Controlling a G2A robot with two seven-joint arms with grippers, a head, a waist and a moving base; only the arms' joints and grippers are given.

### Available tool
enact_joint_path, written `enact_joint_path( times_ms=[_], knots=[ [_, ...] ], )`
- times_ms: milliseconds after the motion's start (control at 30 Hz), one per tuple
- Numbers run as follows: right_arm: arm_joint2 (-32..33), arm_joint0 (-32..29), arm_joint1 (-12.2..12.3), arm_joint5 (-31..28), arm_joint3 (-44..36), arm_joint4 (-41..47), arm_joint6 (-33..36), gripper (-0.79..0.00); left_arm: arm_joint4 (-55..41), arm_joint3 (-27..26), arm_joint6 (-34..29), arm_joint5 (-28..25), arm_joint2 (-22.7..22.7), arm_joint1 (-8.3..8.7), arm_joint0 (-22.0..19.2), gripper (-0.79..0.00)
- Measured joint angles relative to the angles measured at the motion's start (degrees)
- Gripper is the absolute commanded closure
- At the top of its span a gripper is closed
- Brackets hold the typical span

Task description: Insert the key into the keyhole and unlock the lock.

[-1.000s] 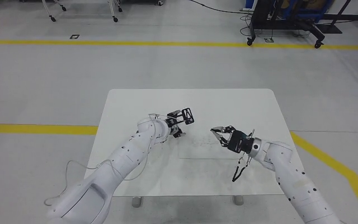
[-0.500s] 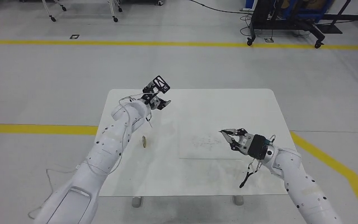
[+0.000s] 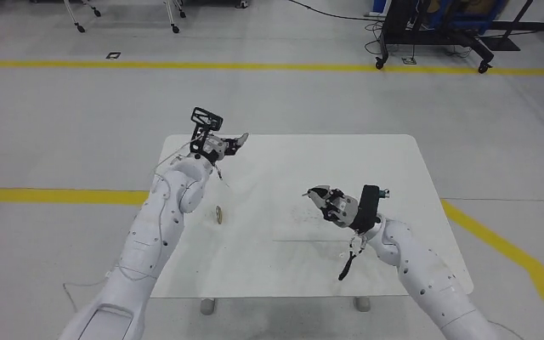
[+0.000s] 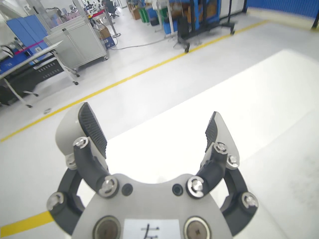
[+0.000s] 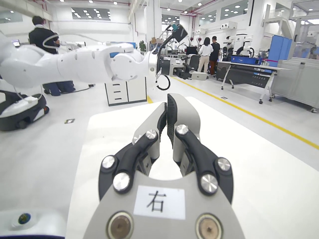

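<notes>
Character labels (image 5: pixel 159 202): left claw (image 4: pixel 149 119), right claw (image 5: pixel 167 111)

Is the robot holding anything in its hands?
The left gripper is open and empty. The right gripper is pinched shut, but whether a key is caught inside it cannot be told.

White desk (image 3: pixel 374 161) set on grey floor. Yellow floor line (image 3: pixel 255 65) painted beyond desk; second yellow line (image 3: pixel 68 196) painted level with desk. Black wheeled stand (image 3: pixel 442 40) parked past far line. White wheeled cabinet (image 4: pixel 82 40) and blue racks (image 4: pixel 199 1) seen behind.
</notes>
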Motion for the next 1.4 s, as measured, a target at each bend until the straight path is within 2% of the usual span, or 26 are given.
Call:
enact_joint_path(
  times_ms=[100,133,333,467,567,700,867,933,967,1000,1033,1067,1100,1133,1167,1267,1300,1367,1400],
  knots=[
    [-1.5,2.35,-0.74,-2.04,1.0,3.78,1.02,0.0,-8.09,0.0,6.83,-7.43,-4.76,0.74,3.33,-0.785],
    [-1.59,2.74,-0.83,-2.22,1.08,4.38,1.32,0.0,-8.57,-0.01,7.68,-8.58,-5.12,0.8,3.53,-0.785],
    [-1.56,2.86,-0.85,-2.22,1.05,4.55,1.47,0.0,-7.54,-0.38,6.81,-7.91,-4.59,0.81,3.57,-0.785],
    [-1.64,2.73,-0.89,-2.2,1.06,4.76,1.56,0.0,-6.3,-1.77,6.79,-11.79,-3.47,0.86,4.42,-0.785],
    [-2.69,2.44,-1.51,-3.19,2.02,10.58,3.43,0.0,-8.63,-0.29,7.05,-19.65,-3.11,1.07,3.86,-0.785],
    [-5.61,4.33,-2.87,-4.88,2.98,21.59,8.05,0.0,-9.29,3.77,5.07,-33.01,-2.07,1.53,1.87,-0.785],
    [-8.27,6.35,-4.07,-5.87,4.43,30.0,13.92,0.0,-10.2,6.94,7.12,-43.13,-0.26,1.46,-0.35,-0.785],
    [-9.01,6.89,-4.44,-6.07,5.04,32.43,15.71,0.0,-10.76,7.09,8.53,-43.52,0.96,1.31,-0.72,-0.785],
    [-9.31,7.12,-4.61,-6.01,5.4,33.42,16.51,0.0,-11.2,7.14,9.34,-43.45,1.64,1.26,-0.85,-0.711],
    [-9.59,7.4,-4.82,-5.85,5.89,34.52,17.37,0.0,-11.83,7.26,10.35,-43.36,2.55,1.24,-1.07,-0.591],
    [-9.72,7.55,-4.97,-5.72,6.28,35.23,17.82,0.0,-12.27,7.37,10.96,-43.33,3.28,1.24,-1.28,-0.529],
    [-9.79,7.65,-5.11,-5.68,6.64,35.93,18.11,0.0,-12.71,7.54,11.45,-43.33,4.04,1.25,-1.48,-0.523],
    [-9.81,7.74,-5.28,-5.82,7.1,36.8,18.27,0.0,-13.55,7.94,12.03,-43.33,5.04,1.25,-1.74,-0.449],
    [-9.75,7.8,-5.38,-6.04,7.49,37.27,18.35,0.0,-14.52,8.22,12.43,-43.33,5.89,1.22,-1.9,-0.425],
    [-9.6,7.9,-5.46,-6.25,7.93,37.52,18.39,0.0,-15.81,8.33,12.74,-43.33,6.99,1.15,-2.01,-0.434],
    [-8.82,8.09,-5.68,-6.83,9.33,37.42,17.71,0.0,-20.74,9.47,11.49,-43.33,11.35,1.05,-2.99,-0.585],
    [-8.61,8.07,-5.81,-7.33,9.72,37.4,17.2,0.0,-22.92,10.25,10.81,-43.33,12.83,1.04,-3.61,-0.594],
    [-8.41,8.0,-6.05,-8.38,10.28,37.62,16.31,0.0,-27.04,10.85,10.57,-43.33,14.83,0.96,-4.28,-0.536],
    [-8.32,8.01,-6.22,-8.98,10.74,37.68,15.83,0.0,-29.89,10.87,10.38,-43.33,16.15,0.94,-4.63,-0.539]
  ],
)
